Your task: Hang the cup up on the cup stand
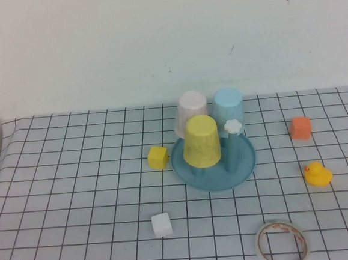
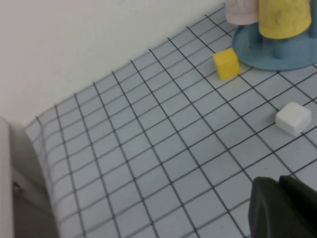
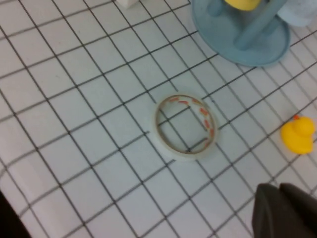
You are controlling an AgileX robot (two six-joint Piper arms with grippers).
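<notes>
Near the middle of the table's far edge, the yellow cup [image 1: 201, 141] sits upside down on a peg of the cup stand [image 1: 243, 162], on the stand's near-left side. A pink cup [image 1: 191, 112] and a blue cup [image 1: 229, 106] hang mouth-down on the far pegs, touching the yellow one from behind. One peg [image 1: 232, 138] at the stand's right stands bare, its white flower knob showing. A yellow block [image 1: 157, 157] lies just beside the stand toward the left edge, and a white block [image 1: 161, 225] rests nearer the front edge. Toward the right edge sit an orange block [image 1: 300, 128] and a rubber duck [image 1: 317, 174]; a tape roll [image 1: 282, 242] lies flat near the front-right corner. The left gripper [image 2: 285, 208] hangs high over the front-left of the table, well apart from the stand; it is clenched, holding nothing. The right gripper [image 3: 287, 210] hovers above the front-right area near the tape roll, and it is clenched and empty too.
</notes>
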